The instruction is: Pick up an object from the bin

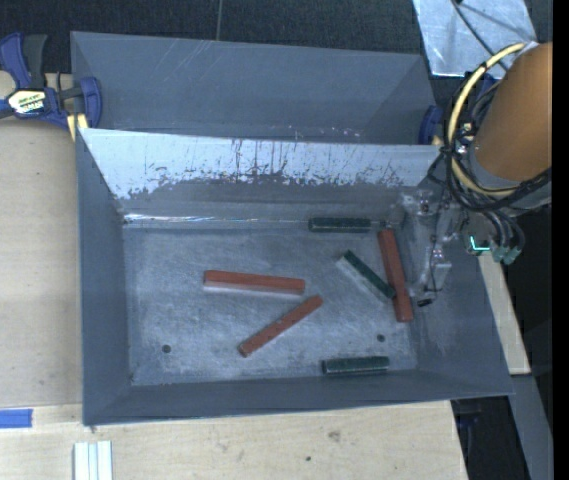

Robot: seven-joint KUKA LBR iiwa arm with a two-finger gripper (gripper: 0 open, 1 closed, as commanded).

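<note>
My gripper (pixel 432 266) hangs low at the right side of the bin, close to the right wall. Just left of it lies a red-brown bar (pixel 395 273), running from back to front, and I cannot tell whether the two touch. A dark green bar (pixel 366 275) lies slanted against that red-brown bar on its left. Another dark green bar (pixel 340 225) rests along the back of the floor, a little left of the gripper.
Two more red-brown bars lie mid-floor, one flat (pixel 254 283) and one slanted (pixel 280 326). A third dark green bar (pixel 355 366) sits by the front wall. The arm with its orange cover and cables stands over the right rim.
</note>
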